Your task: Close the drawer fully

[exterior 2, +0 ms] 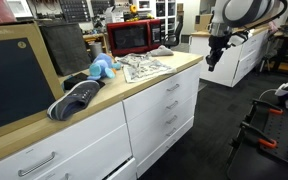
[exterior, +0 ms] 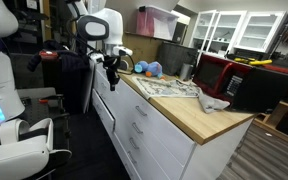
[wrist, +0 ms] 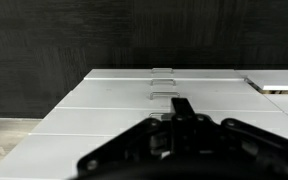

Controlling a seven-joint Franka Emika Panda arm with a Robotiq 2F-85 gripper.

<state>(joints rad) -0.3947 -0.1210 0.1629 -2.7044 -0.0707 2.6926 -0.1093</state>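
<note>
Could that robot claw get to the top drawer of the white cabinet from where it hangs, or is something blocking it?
Probably yes. The gripper hangs in open air before the front of the cabinet, near the height of the top drawer, with nothing visible between them.

Cabinet fronts (exterior 2: 162, 108) are white, the countertop (exterior: 194, 112) pale wood. The microwave (exterior 2: 134, 37), upper centre, is red; the toy (exterior 2: 102, 68) seems blue.

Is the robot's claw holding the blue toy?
No, the blue toy lies on the countertop, while the gripper hangs in front of the counter's drawers, apart from it.
</note>
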